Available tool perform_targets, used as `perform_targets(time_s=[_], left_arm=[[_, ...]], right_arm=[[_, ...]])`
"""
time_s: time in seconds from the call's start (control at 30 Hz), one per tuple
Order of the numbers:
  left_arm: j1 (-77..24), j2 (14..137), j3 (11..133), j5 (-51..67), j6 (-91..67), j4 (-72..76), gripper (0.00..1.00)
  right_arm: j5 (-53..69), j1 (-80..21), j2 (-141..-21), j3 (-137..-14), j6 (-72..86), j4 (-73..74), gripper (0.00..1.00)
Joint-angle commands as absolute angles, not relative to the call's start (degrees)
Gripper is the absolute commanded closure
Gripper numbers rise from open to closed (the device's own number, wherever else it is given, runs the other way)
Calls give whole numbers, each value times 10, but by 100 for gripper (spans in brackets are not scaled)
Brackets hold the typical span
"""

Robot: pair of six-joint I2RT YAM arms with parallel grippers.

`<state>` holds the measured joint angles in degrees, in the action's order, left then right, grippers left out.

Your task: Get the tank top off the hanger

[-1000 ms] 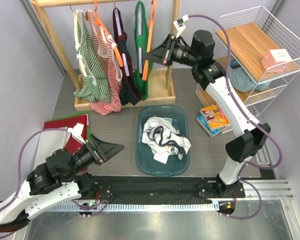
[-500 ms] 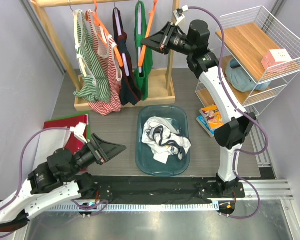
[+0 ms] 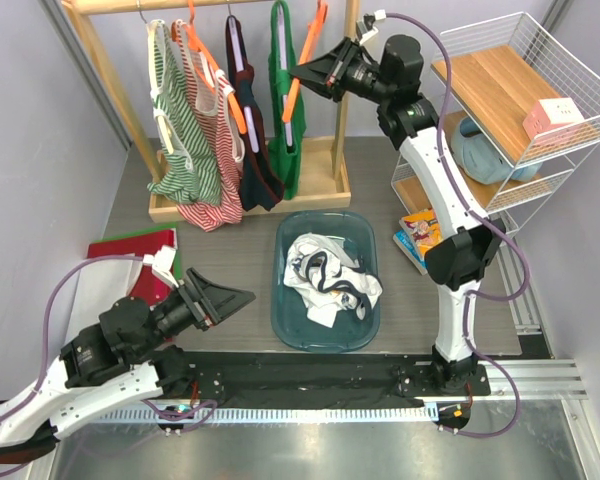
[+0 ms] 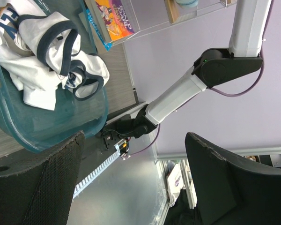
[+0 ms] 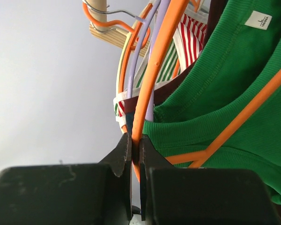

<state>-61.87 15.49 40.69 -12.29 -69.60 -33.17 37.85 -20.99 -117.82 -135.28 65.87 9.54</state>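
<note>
Right end effector [image 5: 135, 140] tight on hanger [image 5: 153, 70] beside green top [image 5: 225, 70]; left end effector [image 4: 133, 136] agape

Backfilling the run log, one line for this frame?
right gripper: shut on hanger, at rack | left gripper: open, empty | tank top: off hanger, in bin

Very little is reading clearly. On the tank top [image 4: 40, 54], lying crumpled in the bin [image 4: 61, 126], a few navy block letters are showing at the top left corner of the left wrist view, one looking like an "H"; the rest of the print is folding out of sight. A small white tag [image 5: 258, 20] is sitting at the neck of the green top [image 5: 225, 98], carrying a dark mark and a line of print too small to read. The book [image 4: 113, 21] is showing bright cover lettering, too blurred to make out.
</note>
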Motion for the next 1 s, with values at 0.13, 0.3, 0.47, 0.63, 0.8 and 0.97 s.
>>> perform_targets(time_s=[0.13,0.3,0.47,0.63,0.8,0.97], left_arm=[[-619,151,400,-118,-691,-309,13],[-619,161,391,-113,-692,-299,13],[-619,171,386,-106,-691,-289,12],[-619,178,377,-103,-693,-280,12],[-619,184,370,-98,-696,-265,12],[-619,195,366,-93,-694,-258,12]], right_arm=[[328,-207,-1113,-1283,582,126,85],[324,-207,-1064,-1233,497,177,57],[328,-207,-1002,-1185,432,240,24],[330,-207,-935,-1115,394,256,2],[341,-207,-874,-1033,372,252,1],[302,-220,-802,-922,337,253,1]])
